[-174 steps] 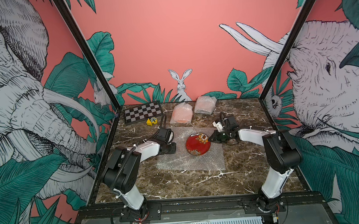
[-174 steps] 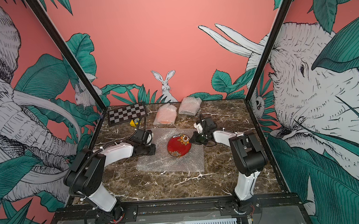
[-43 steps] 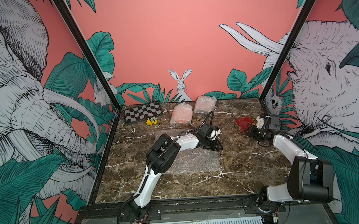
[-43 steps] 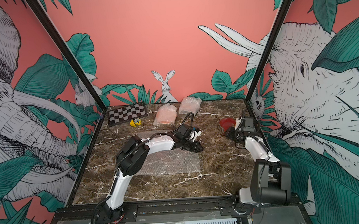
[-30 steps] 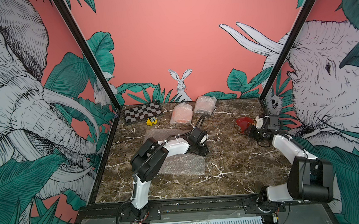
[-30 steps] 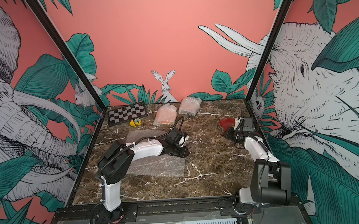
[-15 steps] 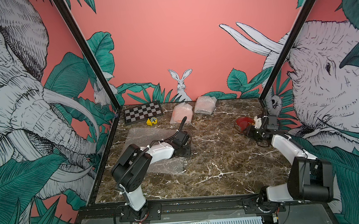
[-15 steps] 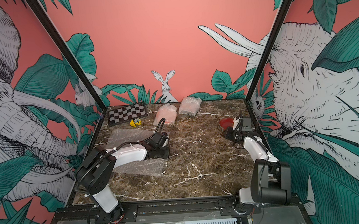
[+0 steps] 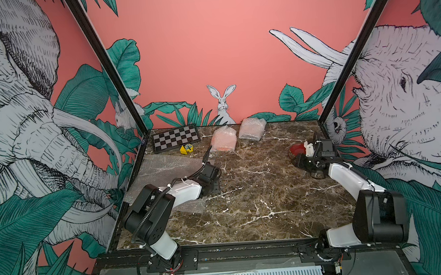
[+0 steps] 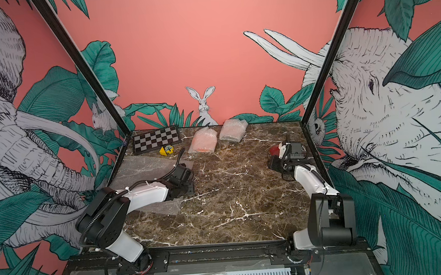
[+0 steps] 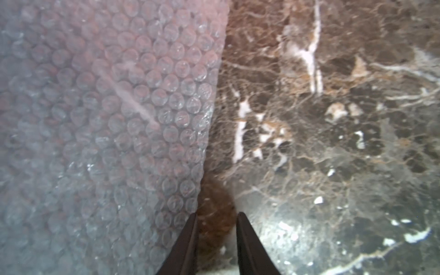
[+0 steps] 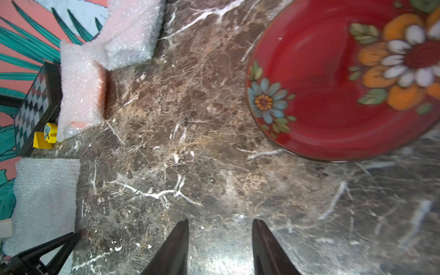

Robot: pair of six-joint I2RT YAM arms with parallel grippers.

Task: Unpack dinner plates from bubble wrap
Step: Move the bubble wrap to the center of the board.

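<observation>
The dark red flowered dinner plate (image 9: 295, 149) (image 10: 274, 149) (image 12: 333, 95) lies bare on the marble at the right. My right gripper (image 9: 303, 163) (image 12: 220, 223) hovers open just short of it, with only marble between its fingers. A flat sheet of bubble wrap (image 9: 163, 168) (image 10: 139, 167) (image 11: 107, 119) lies along the left wall, partly under my left arm. My left gripper (image 9: 213, 189) (image 11: 216, 214) stands at that sheet's right edge, jaws slightly apart with bare marble between them. Two bubble-wrapped bundles sit at the back: one shows orange (image 9: 223, 142) (image 12: 81, 95), the other (image 9: 252, 129) hides its content.
A checkered board (image 9: 176, 141) lies in the back left corner, with a small yellow toy (image 9: 186, 149) in front of it. Patterned walls close in both sides and the back. A black rail (image 9: 235, 248) runs along the front edge.
The left gripper has swept leftward across the table, and the flat bubble wrap sheet has gone with it to the left wall. The right gripper and red plate have moved to the right.
</observation>
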